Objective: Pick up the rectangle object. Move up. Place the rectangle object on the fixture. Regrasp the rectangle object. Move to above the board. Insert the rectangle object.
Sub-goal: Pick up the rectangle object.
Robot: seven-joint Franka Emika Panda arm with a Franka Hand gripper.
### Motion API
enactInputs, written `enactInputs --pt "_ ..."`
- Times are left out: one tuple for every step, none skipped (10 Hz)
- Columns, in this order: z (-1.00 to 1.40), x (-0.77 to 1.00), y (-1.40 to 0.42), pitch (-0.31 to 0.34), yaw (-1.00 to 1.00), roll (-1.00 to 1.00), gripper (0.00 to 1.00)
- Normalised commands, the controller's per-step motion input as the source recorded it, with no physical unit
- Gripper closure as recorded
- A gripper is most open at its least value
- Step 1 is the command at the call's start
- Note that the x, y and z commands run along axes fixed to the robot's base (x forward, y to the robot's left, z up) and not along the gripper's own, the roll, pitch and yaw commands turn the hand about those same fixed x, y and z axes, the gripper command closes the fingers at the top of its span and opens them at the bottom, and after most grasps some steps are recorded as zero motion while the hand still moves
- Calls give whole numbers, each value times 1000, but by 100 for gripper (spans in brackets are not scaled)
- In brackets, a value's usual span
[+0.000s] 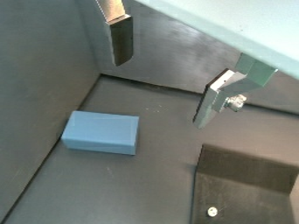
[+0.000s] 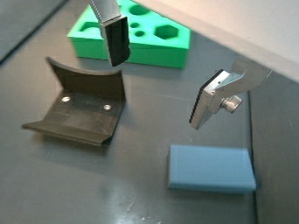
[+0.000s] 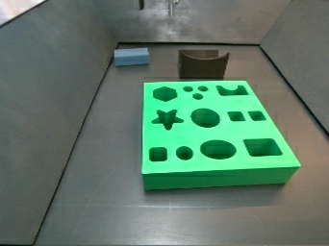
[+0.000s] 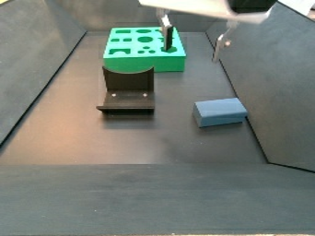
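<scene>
I am hovering my gripper (image 4: 193, 40), fingers apart and holding nothing, near the frame's top. The small light blue-grey rectangular block (image 4: 220, 112) is lying on the dark table (image 4: 147, 138), right of the dark notched fixture (image 4: 127, 88).

— What do we not see fully?

— In a wrist view the fixture (image 1: 246, 188) is cut by the frame edge, and the board (image 2: 131, 37) is partly hidden behind a finger (image 2: 114, 39).

— And the gripper (image 3: 157, 5)?

— In a side view only its fingertips show at the top edge; the arm is cut off.
</scene>
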Motion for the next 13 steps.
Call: enactInputs --pt "-320 -9 63 -91 -866 0 0" --pt "-340 0 94 -90 -863 0 0" --pt "-363 0 117 -87 -849 0 0" --pt "-411 0 194 -60 -797 0 0" --pt "-443 0 254 0 -686 101 0" --pt "-420 0 234 -3 -689 97 0" --pt "-411 0 229 -20 -703 74 0" --pt "-363 -51 149 -54 -720 40 0" --pt "-323 -31 83 -74 -726 0 0" --pt "-311 -83 31 -94 -666 0 0" --pt "-374 -83 9 -124 -654 -66 0" --pt "-366 -74 63 -134 -640 -130 0" --pt "-351 -46 114 -147 -597 -191 0"
